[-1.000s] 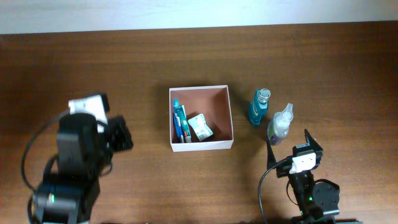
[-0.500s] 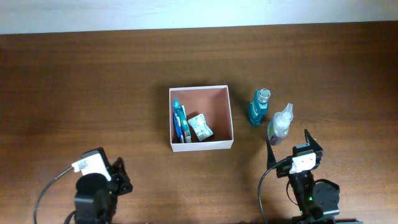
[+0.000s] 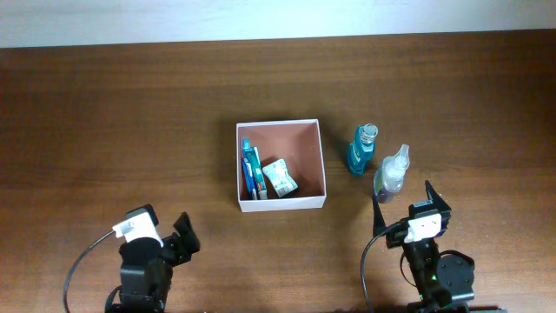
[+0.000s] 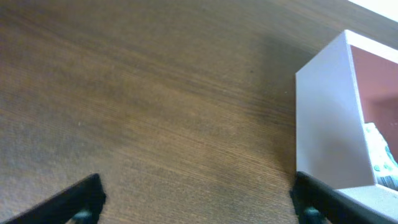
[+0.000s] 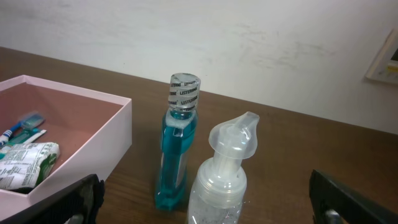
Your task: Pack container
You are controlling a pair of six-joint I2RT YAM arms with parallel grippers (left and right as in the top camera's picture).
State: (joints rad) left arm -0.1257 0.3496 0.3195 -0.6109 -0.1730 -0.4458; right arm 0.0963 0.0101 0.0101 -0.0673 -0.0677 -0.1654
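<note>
Status: we judge the packing about half done. The container (image 3: 304, 148) sits mid-table (image 3: 130, 104). Three items lie inside, against its left half: a blue-and-white toothbrush pack (image 3: 250, 169), a green tube and a crumpled white packet (image 3: 281, 176). Two bottles stand outside, to its right: a blue mouthwash bottle (image 3: 361, 149) just beside the container wall, and a clear pump bottle (image 3: 391, 173) close to it on the near side. Both bottles have yet to go in.

Left gripper (image 4: 196, 202): spread wide, nothing between the fingers, low at the near-left edge and well apart from the container.
Right gripper (image 3: 406, 209): also spread wide and empty, just short of the clear bottle.

View notes: only the overhead view gives us the full layout and both arms. The left wrist view shows the container's white outer wall and a sliver of the packet, but no bottles. The right wrist view shows both bottles upright, taller than the container wall, with the clear one nearest and roughly centred between the fingers. We take it as the likelier next pick.
</note>
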